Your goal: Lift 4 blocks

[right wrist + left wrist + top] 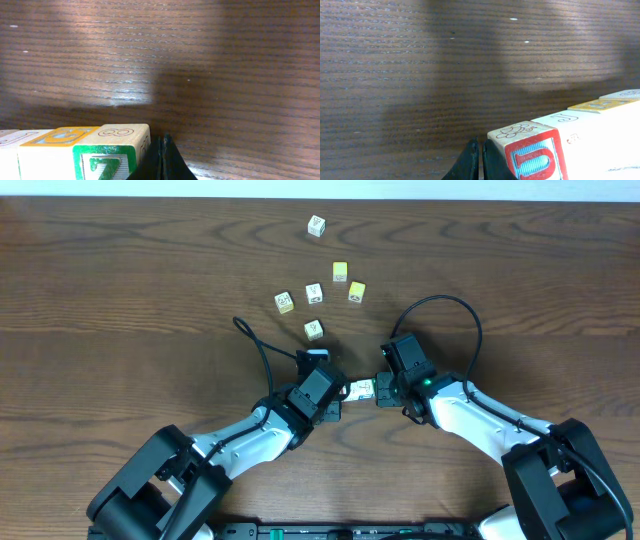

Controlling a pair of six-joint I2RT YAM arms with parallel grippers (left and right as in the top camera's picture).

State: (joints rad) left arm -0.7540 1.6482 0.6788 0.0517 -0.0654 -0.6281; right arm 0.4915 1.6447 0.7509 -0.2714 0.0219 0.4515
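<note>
Between left gripper [342,394] and right gripper [380,390], both closed: blocks [361,390] in row; six loose cubes [314,329] beyond, none touching.

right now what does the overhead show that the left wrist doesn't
Only overhead: both arms, the right gripper and six loose cubes farther up the table. Only left wrist: the end block with its red U face, and a J on the next block. Both: the shut left gripper, the block row beside it, and the table.
</note>
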